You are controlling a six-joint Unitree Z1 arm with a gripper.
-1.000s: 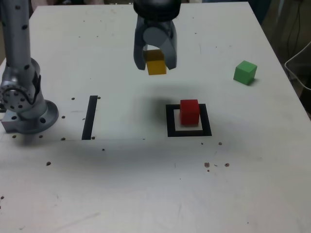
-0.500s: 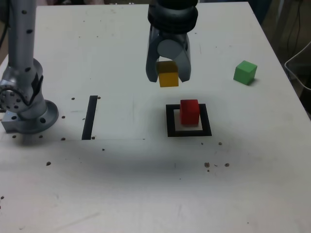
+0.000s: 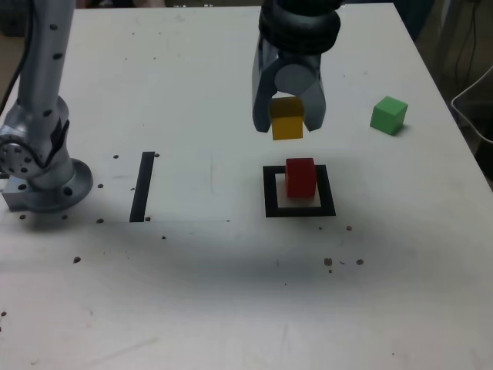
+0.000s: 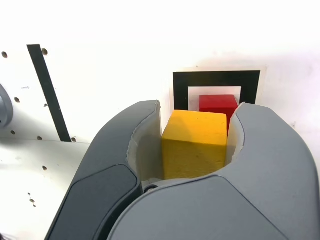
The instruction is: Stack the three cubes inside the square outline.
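One red cube [image 3: 300, 179] is sitting inside the square outline [image 3: 271, 193], right of the middle of the exterior view. The outline is showing a thick black edge and a white inside. In that view, the red cube is covering a bit of the top edge, and white is peeking out below it.

The gripper [image 3: 288, 127] is holding the yellow cube [image 3: 287, 119] between its two gray fingers, near the upper middle of the exterior view. The yellow cube is hanging above the white table [image 3: 208, 293], and it is showing just above the red cube in that picture. It is maybe a little off to one side of the red one, but the view is making that hard to tell.

The yellow cube is looking plain and dull, with flat sides and sharp corners. In the wrist view, one face is glowing bright orange-yellow, and the face beside it is looking darker. The red cube is looking bright red on one face and deeper red on another.

The green cube [image 3: 389, 115] is resting on the table in the upper right of the exterior view. A straight black strip [image 3: 142, 186] is lying left of the middle.
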